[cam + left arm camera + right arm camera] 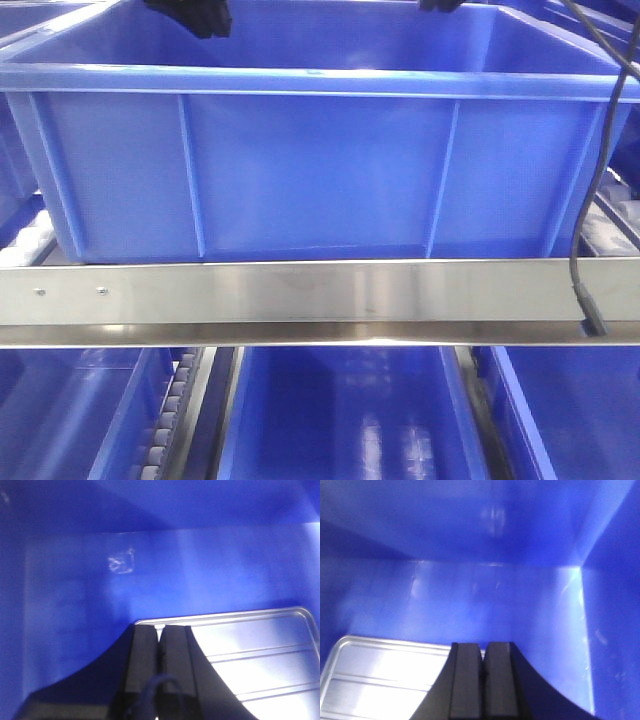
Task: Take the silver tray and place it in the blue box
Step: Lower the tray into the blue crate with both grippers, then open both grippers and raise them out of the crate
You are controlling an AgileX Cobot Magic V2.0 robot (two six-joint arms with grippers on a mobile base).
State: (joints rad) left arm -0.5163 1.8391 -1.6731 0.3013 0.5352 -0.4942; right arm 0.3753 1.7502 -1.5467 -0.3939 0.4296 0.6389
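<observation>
The blue box stands on the rack, filling the front view, and its near wall hides the silver tray there. Both grippers dip over its far rim: the left gripper and the right gripper. In the left wrist view the silver tray lies low inside the blue box; my left gripper is shut on the tray's left end. In the right wrist view the tray reaches left, with my right gripper shut on its right end above the box floor.
A steel rail crosses in front of the box. A black cable hangs down at the right onto the rail. More blue crates sit on the lower level beside a roller track.
</observation>
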